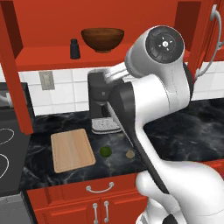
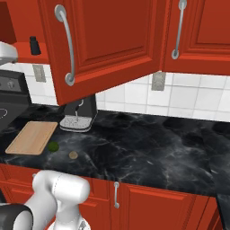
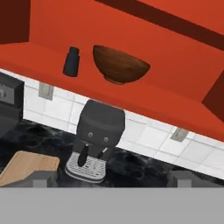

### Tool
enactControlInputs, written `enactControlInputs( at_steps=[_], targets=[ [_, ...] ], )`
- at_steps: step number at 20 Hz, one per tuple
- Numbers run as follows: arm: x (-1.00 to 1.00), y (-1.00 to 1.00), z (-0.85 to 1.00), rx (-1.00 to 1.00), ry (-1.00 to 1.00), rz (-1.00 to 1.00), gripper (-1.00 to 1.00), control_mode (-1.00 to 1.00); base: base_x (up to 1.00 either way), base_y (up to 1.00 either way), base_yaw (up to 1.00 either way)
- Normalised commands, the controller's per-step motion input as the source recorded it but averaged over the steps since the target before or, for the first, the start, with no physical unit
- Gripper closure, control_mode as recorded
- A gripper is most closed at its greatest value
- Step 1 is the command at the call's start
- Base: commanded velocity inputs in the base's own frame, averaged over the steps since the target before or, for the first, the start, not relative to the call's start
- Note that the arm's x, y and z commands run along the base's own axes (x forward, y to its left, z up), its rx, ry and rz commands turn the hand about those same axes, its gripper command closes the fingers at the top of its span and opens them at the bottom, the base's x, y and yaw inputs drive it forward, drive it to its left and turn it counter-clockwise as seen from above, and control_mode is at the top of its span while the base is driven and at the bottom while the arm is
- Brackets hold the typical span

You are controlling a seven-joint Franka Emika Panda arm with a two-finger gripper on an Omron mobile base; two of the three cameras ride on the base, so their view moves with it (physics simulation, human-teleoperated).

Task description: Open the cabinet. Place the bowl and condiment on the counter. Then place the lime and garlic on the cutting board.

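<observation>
Bowl [image 1: 102, 38]: top centre of the left base view, on the open cabinet [image 1: 52, 56] shelf. Probably stiff, light, smooth; best taken by the rim, one finger inside.

Condiment [image 1: 75, 48]: just left of the bowl, apart from it. Likely light and tippy; grip the body sideways.

Lime [image 1: 105, 152] and garlic [image 1: 130, 154]: on the counter [image 1: 183, 131], right of the board [image 1: 71, 149]. The lime may roll.

Obstacles: coffee machine [image 1: 101, 107] below the shelf; door [image 2: 96, 45] swung out.

Claw [image 3: 113, 179]: released, empty, fingers spread wide.

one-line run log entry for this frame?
cabinet: open | bowl, condiment: on shelf | lime, garlic: on counter beside cutting board | gripper: open, empty
</observation>
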Motion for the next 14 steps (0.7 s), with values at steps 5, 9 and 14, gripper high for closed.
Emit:
enactControlInputs(
  at_steps=[5, 9, 14],
  targets=[
    [0.48, -0.02, 0.00, -0.16, 0.04, -0.02, -1.00, -1.00, 0.00, 0.00, 0.00],
    [0.23, -0.10, 0.00, -0.24, 0.00, -0.08, -1.00, -1.00, 0.00, 0.00, 0.00],
    [0.10, -0.22, 0.00, -0.24, 0.00, -0.09, -1.00, -1.00, 0.00, 0.00, 0.00]
  ],
)
